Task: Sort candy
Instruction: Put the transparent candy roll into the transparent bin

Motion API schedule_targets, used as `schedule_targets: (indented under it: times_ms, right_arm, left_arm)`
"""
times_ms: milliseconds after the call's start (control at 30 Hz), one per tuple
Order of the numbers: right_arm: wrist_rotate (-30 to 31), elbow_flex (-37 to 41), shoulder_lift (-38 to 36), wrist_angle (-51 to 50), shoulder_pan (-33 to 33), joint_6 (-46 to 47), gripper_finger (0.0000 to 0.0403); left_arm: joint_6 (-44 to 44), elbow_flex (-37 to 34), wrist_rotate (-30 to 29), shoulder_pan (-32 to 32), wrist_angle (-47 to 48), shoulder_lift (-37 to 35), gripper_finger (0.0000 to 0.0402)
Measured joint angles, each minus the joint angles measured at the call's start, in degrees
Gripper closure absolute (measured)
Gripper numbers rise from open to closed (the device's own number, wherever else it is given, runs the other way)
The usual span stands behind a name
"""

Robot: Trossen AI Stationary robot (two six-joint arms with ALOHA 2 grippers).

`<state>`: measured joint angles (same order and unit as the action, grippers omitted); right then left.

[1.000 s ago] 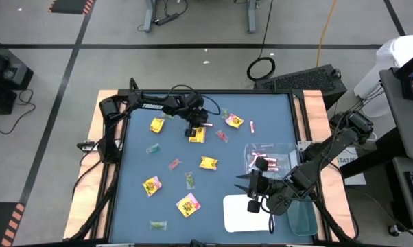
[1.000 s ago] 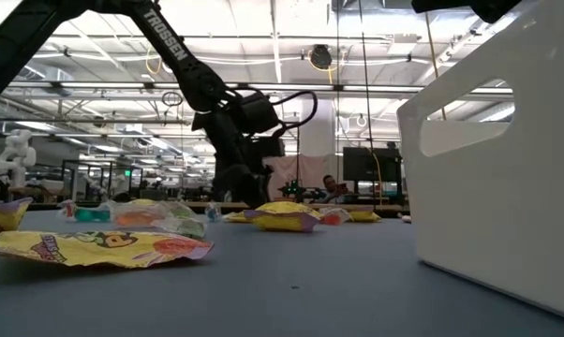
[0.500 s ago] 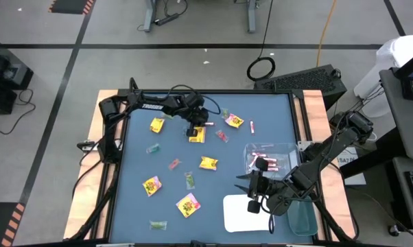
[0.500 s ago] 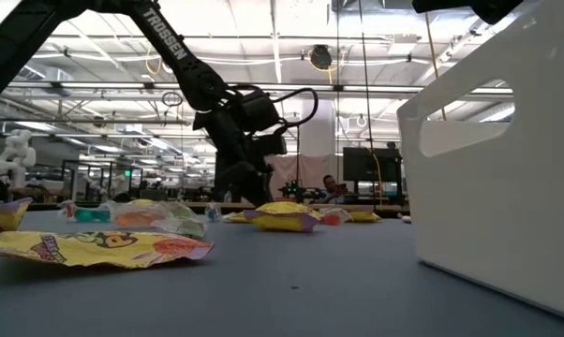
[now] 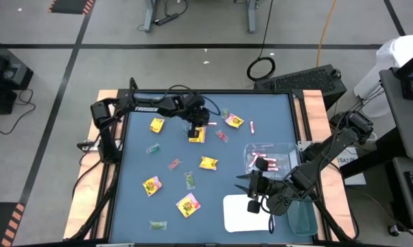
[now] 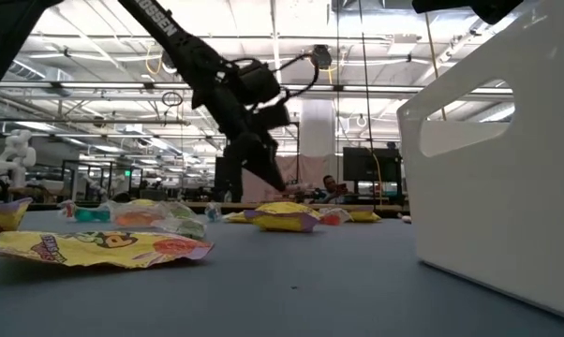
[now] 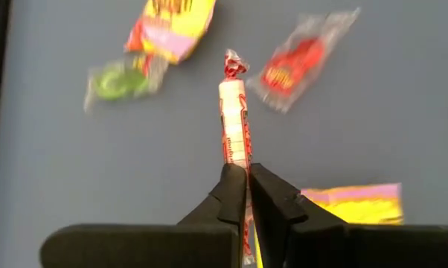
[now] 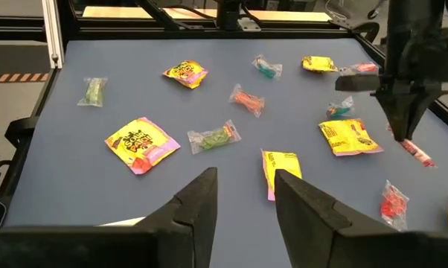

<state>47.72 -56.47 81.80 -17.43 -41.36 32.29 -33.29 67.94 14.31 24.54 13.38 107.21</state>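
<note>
My left gripper (image 5: 200, 125) hangs over the far middle of the blue table, shut on a thin pink-red stick of candy (image 7: 234, 112). The right wrist view shows it too, the left gripper (image 8: 404, 132) with the stick (image 8: 417, 154) below it. Around it lie a yellow packet (image 5: 197, 135), a red wrapped piece (image 7: 295, 63) and a green one (image 7: 116, 80). Over the near right of the table my right gripper (image 8: 242, 197) stands open and holds nothing. More candy lies flat across the table. My left gripper pinches the stick's near end (image 7: 240, 159) between its two fingers. The fingers slant down from the table's left and lie along the stick. The stick juts out past the fingertips, slanting down, its twisted free end (image 7: 234, 65) low over the table.
A clear tray (image 5: 286, 152) with pink-red sticks stands at the right. A white tray (image 5: 237, 214) and a green-tinted one (image 5: 304, 218) sit at the near right. Yellow packets (image 5: 151, 185) (image 5: 188, 204) and small green pieces (image 5: 190, 180) dot the near left.
My left gripper has risen from the table beside the yellow packet, tipping a little, and has carried the pink-red stick up with it. My right gripper has kept still.
</note>
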Motion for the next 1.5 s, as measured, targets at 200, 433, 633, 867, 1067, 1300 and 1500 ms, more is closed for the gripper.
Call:
schedule_targets:
  times_ms: [200,433,633,867,1067,1300,1500]
  right_arm:
    - [2.61,-0.02,3.62,0.96,0.40,1.06,0.0279]
    - [4.97,-0.02,8.01,3.07,5.75,2.48,0.0246]
    - [4.53,-0.04,8.12,3.07,11.75,-1.97,0.0188]
    - [-1.32,-0.04,8.99,3.27,17.53,-6.82,0.0146]
    - [-6.67,-0.04,11.94,7.80,21.35,-11.81,0.0150]
    - [-9.33,-0.04,13.79,11.22,23.26,-14.12,0.0183]
    - [-12.09,-0.04,13.79,11.30,24.37,-13.29,0.0247]
  left_arm:
    - [1.58,0.09,0.07,-4.21,3.37,-4.89,0.0381]
    - [3.01,0.09,0.17,-11.21,4.20,-8.88,0.0380]
    - [3.03,0.09,-1.00,-15.60,4.35,-9.08,0.0380]
    - [4.42,0.11,-1.14,-19.08,3.58,-9.08,0.0380]
    - [4.45,0.11,-1.34,-21.03,3.51,-9.10,0.0380]
    - [4.45,0.11,-3.29,-22.00,3.46,-9.10,0.0380]
    - [4.48,0.11,-4.13,-22.02,3.45,-9.10,0.0380]
